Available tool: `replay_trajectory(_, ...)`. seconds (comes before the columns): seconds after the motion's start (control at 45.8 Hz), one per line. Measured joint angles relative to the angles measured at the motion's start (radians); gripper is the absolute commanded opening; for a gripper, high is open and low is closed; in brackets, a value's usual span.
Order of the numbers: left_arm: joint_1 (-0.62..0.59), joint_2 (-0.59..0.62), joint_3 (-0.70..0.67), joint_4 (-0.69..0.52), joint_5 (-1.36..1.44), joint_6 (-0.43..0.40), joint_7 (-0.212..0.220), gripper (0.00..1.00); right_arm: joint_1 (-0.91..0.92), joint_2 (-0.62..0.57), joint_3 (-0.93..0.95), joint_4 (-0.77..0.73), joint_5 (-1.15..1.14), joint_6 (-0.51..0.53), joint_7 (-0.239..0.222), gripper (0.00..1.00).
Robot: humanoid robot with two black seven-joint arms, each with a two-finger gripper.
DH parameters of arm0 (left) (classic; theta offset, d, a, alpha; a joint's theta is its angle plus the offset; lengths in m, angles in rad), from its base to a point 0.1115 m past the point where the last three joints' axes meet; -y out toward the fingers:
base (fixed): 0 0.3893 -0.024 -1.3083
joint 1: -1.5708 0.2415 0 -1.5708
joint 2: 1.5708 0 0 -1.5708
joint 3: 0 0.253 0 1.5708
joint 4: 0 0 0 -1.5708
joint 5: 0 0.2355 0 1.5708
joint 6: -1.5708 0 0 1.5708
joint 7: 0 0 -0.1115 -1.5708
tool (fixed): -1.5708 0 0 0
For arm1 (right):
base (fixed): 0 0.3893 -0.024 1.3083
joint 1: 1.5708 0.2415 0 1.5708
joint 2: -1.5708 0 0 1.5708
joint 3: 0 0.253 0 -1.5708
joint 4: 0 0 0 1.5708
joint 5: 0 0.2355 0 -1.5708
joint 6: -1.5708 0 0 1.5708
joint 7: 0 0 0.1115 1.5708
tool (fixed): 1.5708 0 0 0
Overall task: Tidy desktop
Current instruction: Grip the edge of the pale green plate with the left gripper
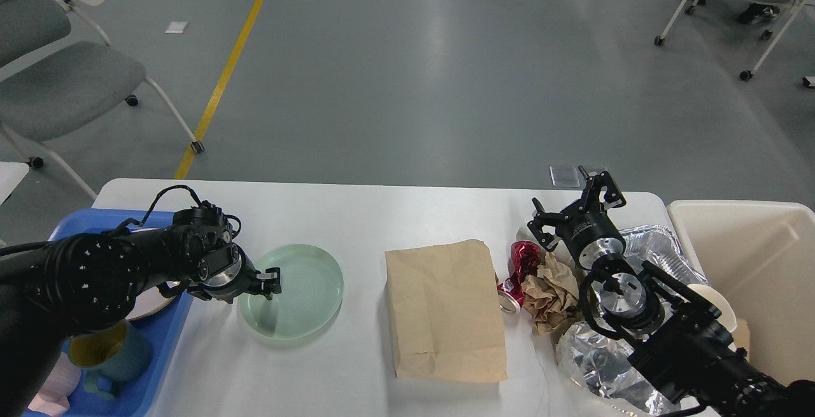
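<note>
The white desktop [382, 213] holds a pale green plate [305, 289], a flat brown paper bag [446, 312], a crushed red can [519, 267], a crumpled brown paper ball [549, 289] and crumpled foil [595, 360]. My left gripper [270, 279] is low at the plate's left rim. Its fingers are dark and I cannot tell them apart. My right gripper [573, 205] is open and empty, just behind the can and the paper ball.
A blue tray [149, 372] at the left edge holds a dark mug [108, 348] and a pink plate [153, 302]. A cream bin [764, 258] stands at the right, with a foil tray [659, 242] and a white cup [716, 305] beside it. Chairs stand on the floor behind.
</note>
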Motion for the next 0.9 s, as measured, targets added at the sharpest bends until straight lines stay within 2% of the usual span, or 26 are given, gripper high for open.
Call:
replay_trajectory(0.087,0.001,0.002,-0.003,-0.001,-0.012,-0.001,0.026,0.45,0.000,0.000,0.000,0.000,0.000,0.000,0.000,1.00)
replay_trajectory(0.109,0.002,0.002,-0.005,-0.001,-0.020,-0.003,0.045,0.44,0.000,0.000,0.000,0.000,0.000,0.000,0.000,1.00)
replay_trajectory(0.24,0.002,0.003,-0.005,-0.002,-0.032,-0.009,0.069,0.40,0.000,0.000,0.000,0.000,0.000,0.000,0.000,1.00)
replay_trajectory(0.481,0.001,0.004,-0.005,-0.002,-0.037,-0.016,0.073,0.30,0.000,0.000,0.000,0.000,0.000,0.000,0.000,1.00)
replay_trajectory(0.677,-0.005,0.019,-0.005,-0.001,-0.037,-0.016,0.074,0.04,0.000,0.000,0.000,0.000,0.000,0.000,0.000,1.00)
replay_trajectory(0.896,0.005,0.039,-0.005,0.000,-0.037,-0.018,0.073,0.02,0.000,0.000,0.000,0.000,0.000,0.000,0.000,1.00)
